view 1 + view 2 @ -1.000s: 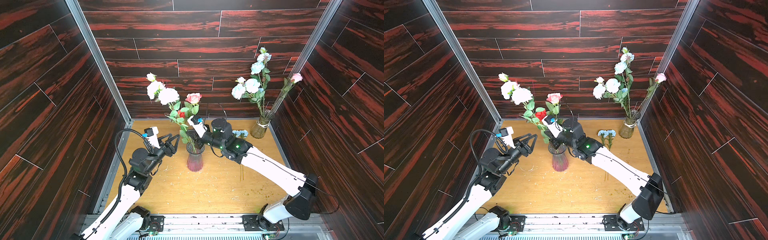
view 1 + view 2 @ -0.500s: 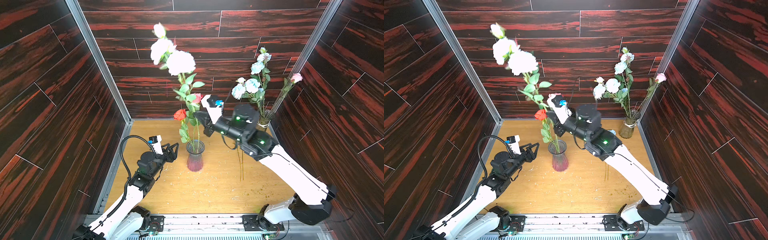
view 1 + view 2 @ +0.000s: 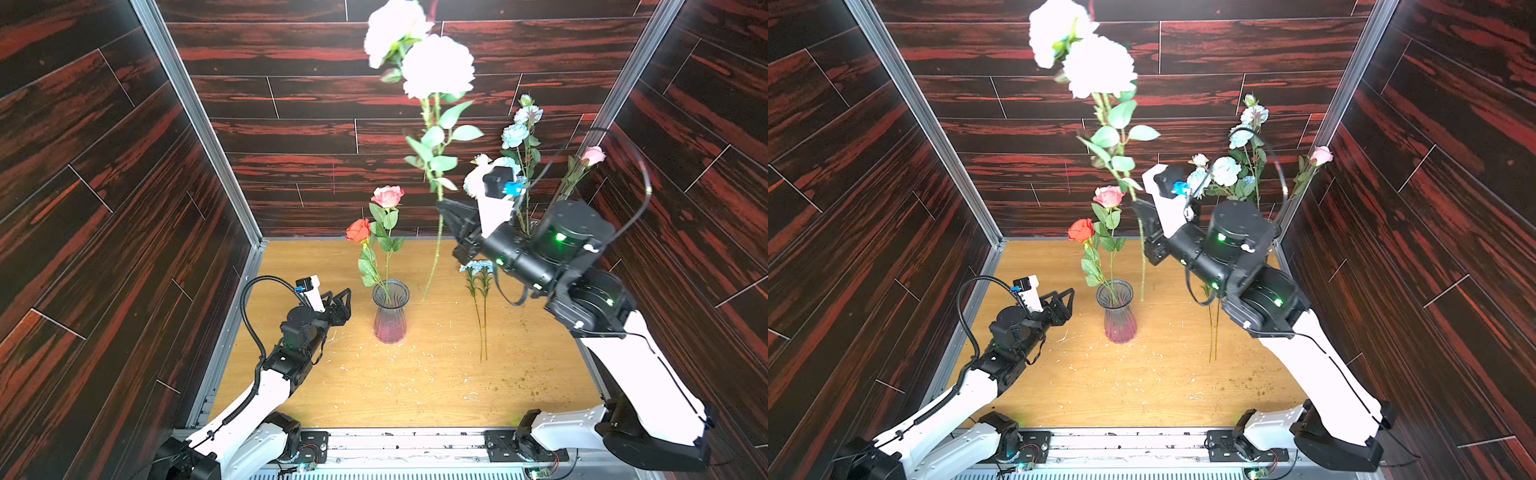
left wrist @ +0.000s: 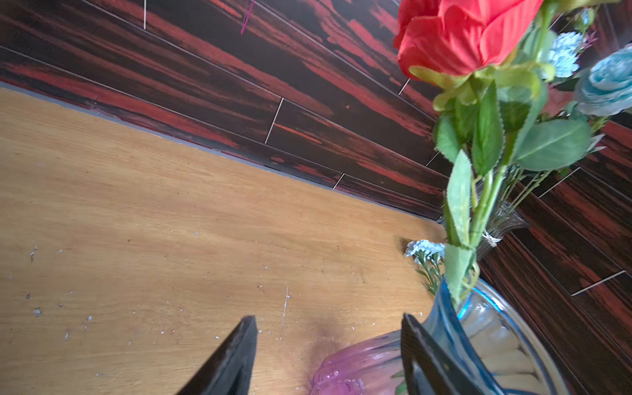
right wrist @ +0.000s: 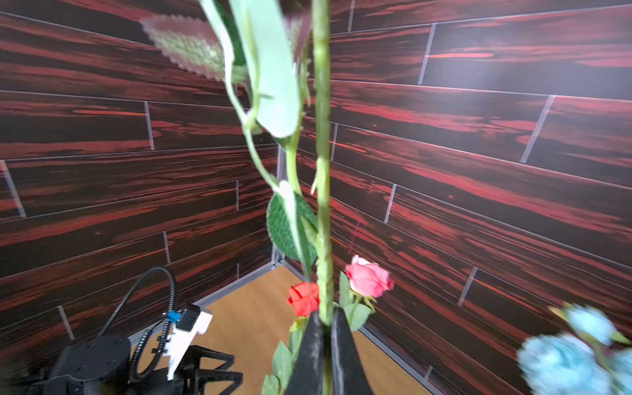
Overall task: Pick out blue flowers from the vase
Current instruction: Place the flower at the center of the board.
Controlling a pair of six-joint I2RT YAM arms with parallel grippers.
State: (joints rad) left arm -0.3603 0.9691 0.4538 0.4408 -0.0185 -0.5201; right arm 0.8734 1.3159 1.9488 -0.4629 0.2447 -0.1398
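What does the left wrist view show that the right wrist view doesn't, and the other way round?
Only the left wrist view: the pink glass vase close beside one finger of the open left gripper, a small blue spray lying on the table, and the far clear vase.
Only the right wrist view: the right gripper shut on a long green stem, and the pink rose.
Both: the red rose, the blue blooms at the back, part of the left gripper, the table and the dark walls.
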